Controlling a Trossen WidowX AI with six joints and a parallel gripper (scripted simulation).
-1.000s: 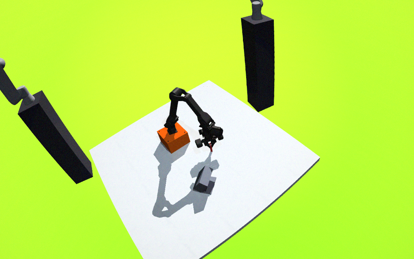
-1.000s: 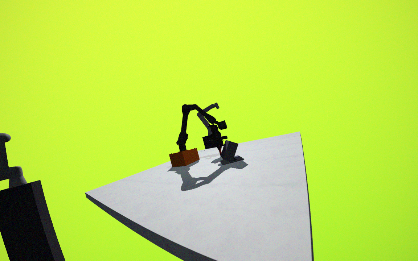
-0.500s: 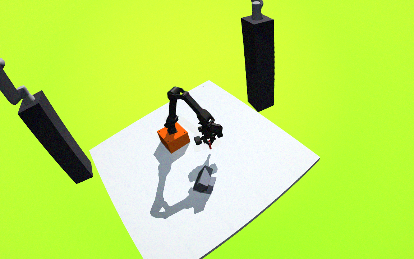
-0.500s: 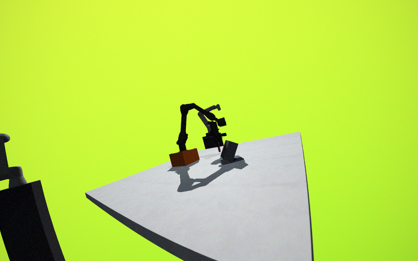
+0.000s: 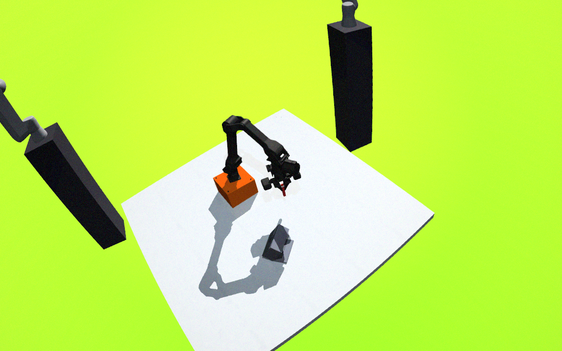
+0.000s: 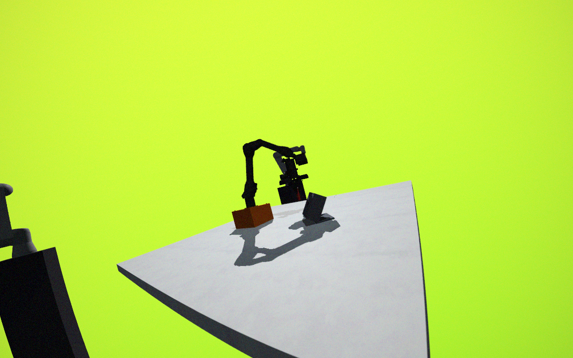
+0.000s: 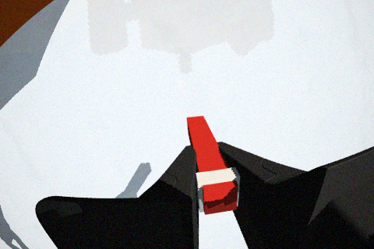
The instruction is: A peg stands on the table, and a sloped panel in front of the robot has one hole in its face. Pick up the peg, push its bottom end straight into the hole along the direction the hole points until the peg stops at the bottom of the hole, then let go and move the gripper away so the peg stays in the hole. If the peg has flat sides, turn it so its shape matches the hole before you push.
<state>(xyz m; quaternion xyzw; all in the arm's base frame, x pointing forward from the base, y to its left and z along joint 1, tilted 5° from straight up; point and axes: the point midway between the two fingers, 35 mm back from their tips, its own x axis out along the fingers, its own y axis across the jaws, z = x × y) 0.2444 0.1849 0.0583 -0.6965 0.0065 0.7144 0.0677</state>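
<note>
The peg point(image 5: 284, 192) point(image 6: 299, 195) point(image 7: 204, 144) is a slim red bar with flat sides and a white band near its top. My gripper point(image 5: 282, 185) point(image 7: 204, 152) is shut on it just below the band. The peg's lower end sticks out past the fingertips and hangs above the table; in the wrist view its shadow lies apart from it. The sloped panel point(image 5: 275, 240) point(image 6: 314, 207) is a dark grey block on a flat base, nearer the front than the gripper in the top view, under the arm's shadow. Its hole cannot be made out, and the wrist view does not show the panel.
The arm stands on an orange base block point(image 5: 244, 195) point(image 6: 252, 217) point(image 7: 31, 0), left of the gripper in the top and exterior views. The white table point(image 5: 339, 244) point(image 6: 346, 276) carries base and panel. Dark pedestals point(image 5: 352, 87) point(image 6: 35, 307) with grey arms stand off the table.
</note>
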